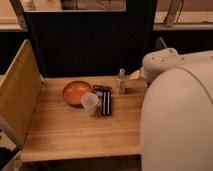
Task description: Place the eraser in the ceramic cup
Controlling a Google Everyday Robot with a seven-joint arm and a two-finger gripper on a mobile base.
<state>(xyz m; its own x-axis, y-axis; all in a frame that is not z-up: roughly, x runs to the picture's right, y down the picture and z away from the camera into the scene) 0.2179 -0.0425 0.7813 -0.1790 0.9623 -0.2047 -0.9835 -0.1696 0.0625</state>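
One camera view, so here goes: the eraser (106, 104) lies flat on the wooden table (75, 137), just beside the upright ceramic cup (90, 102), whose mouth faces up, handy for a drop. The orange dish (76, 92) and clear bottle (120, 81) crowd in behind, with bare board toward the near edge. My gripper hides behind my white arm (172, 62), so released or clenched, I cannot tell.

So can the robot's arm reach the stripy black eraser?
Probably yes. The eraser lies flat on the table with nothing on top of it, and the ceramic cup is just beside it. The arm looms at the table's right, but its end effector is out of view.
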